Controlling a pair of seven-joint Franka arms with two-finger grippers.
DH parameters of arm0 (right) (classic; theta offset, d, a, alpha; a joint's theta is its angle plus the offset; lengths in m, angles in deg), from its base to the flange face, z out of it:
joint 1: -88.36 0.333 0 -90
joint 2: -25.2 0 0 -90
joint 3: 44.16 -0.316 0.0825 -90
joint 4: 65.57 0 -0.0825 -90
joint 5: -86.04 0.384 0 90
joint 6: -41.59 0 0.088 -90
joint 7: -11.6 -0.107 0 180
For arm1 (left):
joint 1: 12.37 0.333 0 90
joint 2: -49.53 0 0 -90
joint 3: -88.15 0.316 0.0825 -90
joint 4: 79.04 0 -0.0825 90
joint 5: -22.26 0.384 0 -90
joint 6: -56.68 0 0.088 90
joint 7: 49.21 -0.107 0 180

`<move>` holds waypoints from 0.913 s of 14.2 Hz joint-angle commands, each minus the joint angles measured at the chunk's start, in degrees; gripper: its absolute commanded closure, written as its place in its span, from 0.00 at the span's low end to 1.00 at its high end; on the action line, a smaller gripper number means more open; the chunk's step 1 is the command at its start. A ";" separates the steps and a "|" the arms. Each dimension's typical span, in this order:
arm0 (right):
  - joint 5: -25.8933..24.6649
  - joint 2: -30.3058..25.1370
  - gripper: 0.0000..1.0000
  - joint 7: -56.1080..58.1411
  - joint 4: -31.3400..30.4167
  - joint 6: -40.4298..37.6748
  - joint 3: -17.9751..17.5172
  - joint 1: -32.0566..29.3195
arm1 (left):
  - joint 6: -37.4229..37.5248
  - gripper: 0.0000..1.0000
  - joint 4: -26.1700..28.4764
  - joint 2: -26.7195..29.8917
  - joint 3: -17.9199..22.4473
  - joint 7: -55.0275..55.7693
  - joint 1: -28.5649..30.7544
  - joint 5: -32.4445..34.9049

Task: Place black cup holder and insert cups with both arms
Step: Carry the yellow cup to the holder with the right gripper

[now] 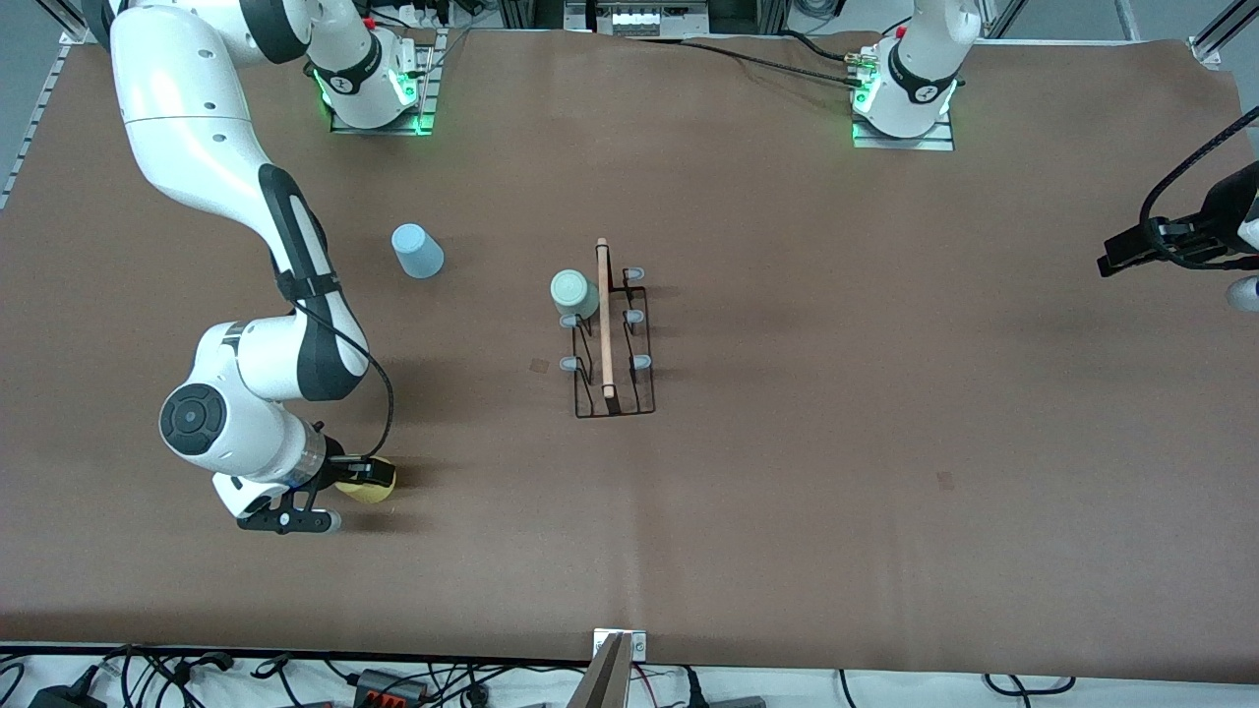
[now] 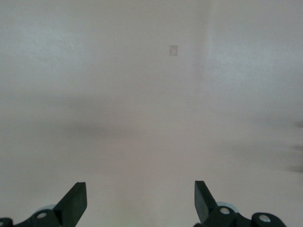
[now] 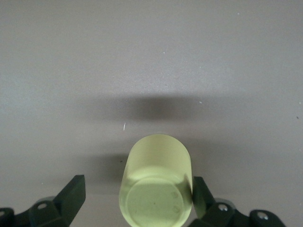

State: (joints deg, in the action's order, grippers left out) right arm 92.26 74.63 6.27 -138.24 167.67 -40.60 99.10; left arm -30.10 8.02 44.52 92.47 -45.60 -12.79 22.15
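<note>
Right end effector open around yellow cup.

High front camera facing robots; right wrist camera close over table

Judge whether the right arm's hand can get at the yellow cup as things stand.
Probably yes. The right hand is open, down at the yellow cup, which stands upright between the fingers. Nothing else lies close by on the table.
</note>
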 commanded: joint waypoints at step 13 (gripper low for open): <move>0.28 -2.31 0.77 3.14 13.51 -22.27 -0.30 5.67 | -0.76 0.00 -0.14 -0.35 -0.10 -0.35 0.15 -1.11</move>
State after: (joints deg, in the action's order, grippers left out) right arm 92.27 74.31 9.97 -127.83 149.68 -41.14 100.88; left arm -30.16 8.03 44.48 92.46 -45.60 -12.79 22.14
